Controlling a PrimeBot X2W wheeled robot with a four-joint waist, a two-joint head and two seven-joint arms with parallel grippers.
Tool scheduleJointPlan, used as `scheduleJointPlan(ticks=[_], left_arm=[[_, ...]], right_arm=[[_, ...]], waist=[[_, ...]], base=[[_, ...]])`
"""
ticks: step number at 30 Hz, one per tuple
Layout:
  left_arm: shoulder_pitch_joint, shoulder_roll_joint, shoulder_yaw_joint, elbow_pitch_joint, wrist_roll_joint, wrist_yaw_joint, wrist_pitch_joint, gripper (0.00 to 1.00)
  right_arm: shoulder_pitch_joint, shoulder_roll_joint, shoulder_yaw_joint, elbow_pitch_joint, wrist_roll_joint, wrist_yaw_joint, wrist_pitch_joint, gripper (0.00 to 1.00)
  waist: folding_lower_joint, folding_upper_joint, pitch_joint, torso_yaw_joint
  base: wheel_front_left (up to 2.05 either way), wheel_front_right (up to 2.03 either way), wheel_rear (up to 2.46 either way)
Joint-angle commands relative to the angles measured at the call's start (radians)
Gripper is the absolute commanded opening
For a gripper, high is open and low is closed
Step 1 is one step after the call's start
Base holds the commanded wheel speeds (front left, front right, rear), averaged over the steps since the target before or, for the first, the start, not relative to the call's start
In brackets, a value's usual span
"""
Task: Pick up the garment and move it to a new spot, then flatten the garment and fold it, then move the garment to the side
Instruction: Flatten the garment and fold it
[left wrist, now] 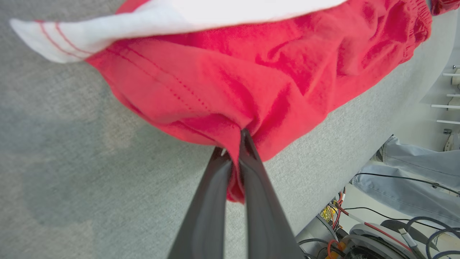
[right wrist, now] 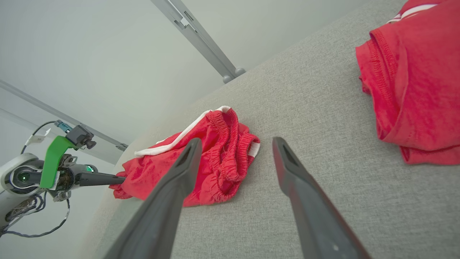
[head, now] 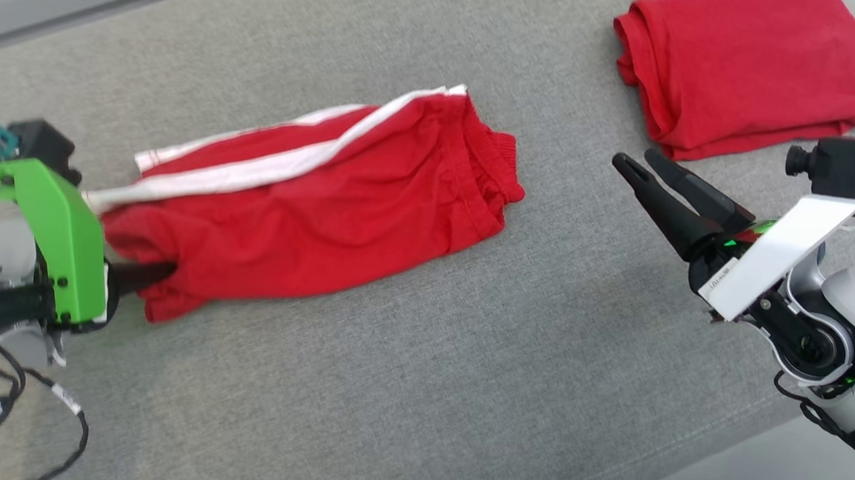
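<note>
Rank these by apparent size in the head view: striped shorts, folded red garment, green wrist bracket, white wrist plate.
1. striped shorts
2. folded red garment
3. green wrist bracket and white wrist plate: look alike, both nearer the camera, so unranked.

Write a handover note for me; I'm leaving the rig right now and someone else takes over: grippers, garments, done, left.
Left gripper: shut on the leg-hem end of the red shorts.
Right gripper: open, over the grey cushion, clear of both garments.
The shorts lie rumpled on the cushion; a folded red garment sits at the far right.
Done: grip taken.
Left: lift, move, flatten, fold, set aside.
</note>
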Motion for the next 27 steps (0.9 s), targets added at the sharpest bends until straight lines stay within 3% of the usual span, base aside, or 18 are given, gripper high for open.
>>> scheduleJointPlan(ticks=[1,9,10,11,16,20,24,27], left_arm=[[0.035,0.014,-0.002,-0.008,-0.005,0.008,-0.009,0.00],[0.176,0.057,-0.014,-0.048,-0.027,0.027,-0.070,0.00],[0.189,0.058,-0.015,-0.047,-0.021,0.027,-0.085,0.32],[0.200,0.055,-0.015,-0.046,-0.019,0.029,-0.098,1.00],[0.231,0.043,-0.005,-0.042,-0.019,0.030,-0.151,1.00],[0.237,0.076,0.010,-0.062,0.031,0.015,-0.224,1.00],[0.245,0.108,0.036,-0.096,0.140,0.029,-0.393,1.00],[0.278,0.117,0.074,-0.133,0.200,0.066,-0.559,1.00]], right_arm=[[0.024,-0.005,-0.005,0.003,0.005,0.001,0.004,1.00],[0.090,-0.021,-0.037,0.006,0.015,0.001,0.028,1.00],[0.097,-0.022,-0.043,0.004,0.016,0.001,0.032,1.00],[0.103,-0.022,-0.047,0.004,0.016,0.001,0.032,1.00],[0.129,-0.012,-0.065,0.010,-0.009,0.001,0.036,1.00],[0.143,0.019,-0.088,0.038,-0.041,0.001,0.038,1.00],[0.147,0.045,-0.126,0.061,-0.126,0.001,0.016,1.00],[0.153,0.077,-0.178,0.073,-0.216,0.001,-0.014,1.00]], waist=[[0.0000,0.0000,-0.066,0.049],[0.0000,0.0000,-0.124,0.076],[0.0000,0.0000,-0.128,0.079],[0.0000,0.0000,-0.133,0.081],[0.0000,0.0000,-0.164,0.096],[0.0000,0.0000,-0.189,0.108],[0.0000,0.0000,-0.212,0.120],[0.0000,0.0000,-0.233,0.135]], base=[[0.00,0.00,0.00],[0.00,0.00,0.00],[0.00,0.00,0.00],[0.00,0.00,0.00],[0.00,0.00,0.00],[0.00,0.00,0.00],[0.00,0.00,0.00],[0.00,0.00,0.00]])
